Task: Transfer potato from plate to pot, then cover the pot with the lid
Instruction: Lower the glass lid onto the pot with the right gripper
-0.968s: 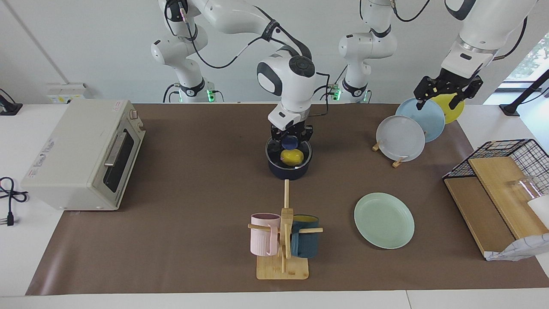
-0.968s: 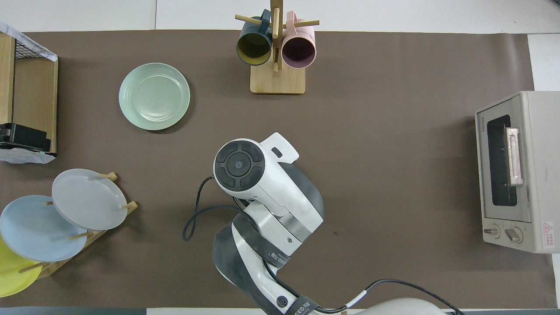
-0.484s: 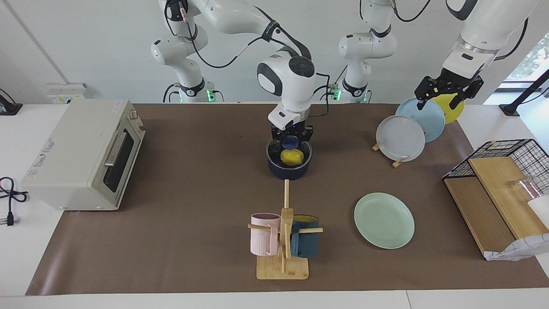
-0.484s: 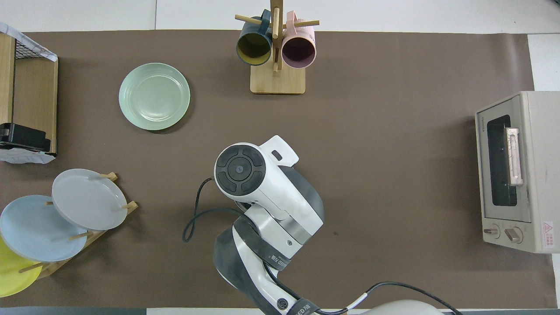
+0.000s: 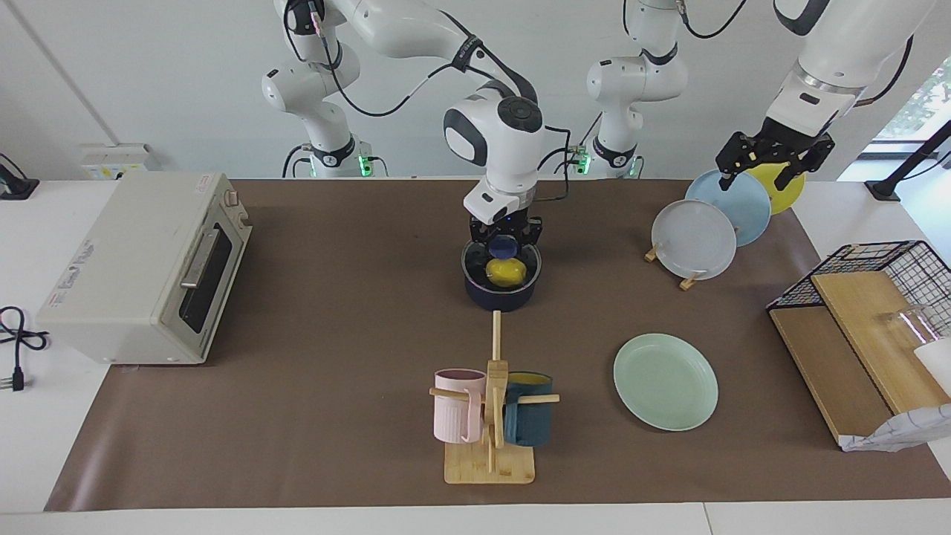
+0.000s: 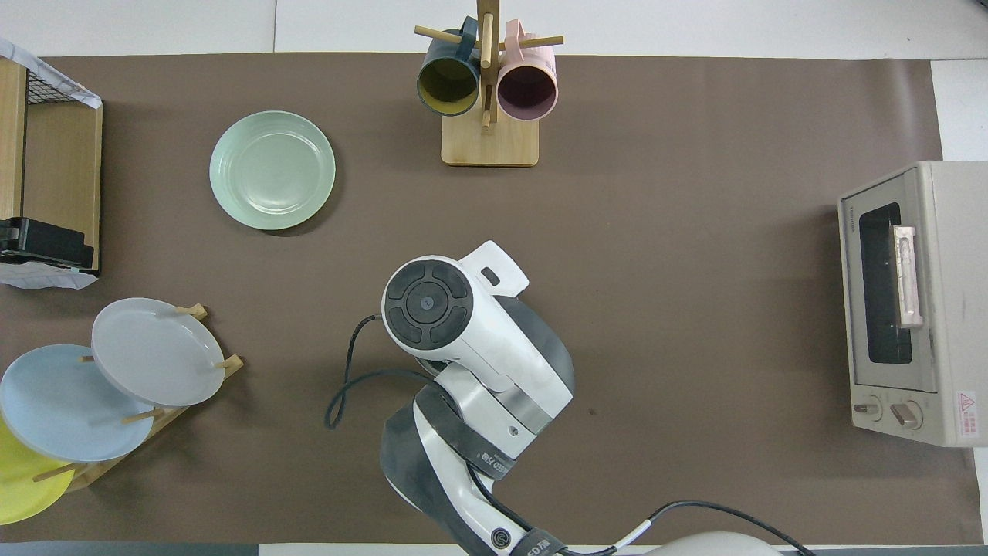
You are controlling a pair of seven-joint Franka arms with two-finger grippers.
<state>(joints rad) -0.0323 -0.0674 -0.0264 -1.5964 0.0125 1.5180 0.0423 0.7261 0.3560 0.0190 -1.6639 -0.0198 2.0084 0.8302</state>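
Brown mat (image 5: 334, 312) covers most of the table (image 5: 44, 446), with white edge strips showing at both ends and along the edge farthest from the robots. Much bare mat lies between the oven (image 5: 141, 267), at the right arm's end, and the pot (image 5: 501, 293) in the middle. More lies around the plate (image 5: 665, 381), which sits farther from the robots than the pot, toward the left arm's end. A mug tree (image 5: 490, 416) stands farther out than the pot, near the plate, with a pink mug (image 5: 457, 405) and a teal mug (image 5: 529, 420) hung on it. A wire basket (image 5: 877, 275) with wooden boards fills the table's corner at the left arm's end. A rack (image 5: 687, 281) close to the robots holds grey, blue and yellow plates.

Inside the pot lies the potato (image 5: 506, 273), seen through the glass lid (image 5: 475, 261), which sits on the pot's rim. The plate is empty. The pot's handle is hidden.

Over the pot hangs the right hand (image 5: 505, 236), its fingers on either side of the lid's blue knob (image 5: 504, 244); whether they grip it or stand just off it cannot be told. From overhead this arm hides pot, lid and potato. The left hand (image 5: 765, 169) waits in the air over the rack's plates, its fingers spread wide and holding nothing.
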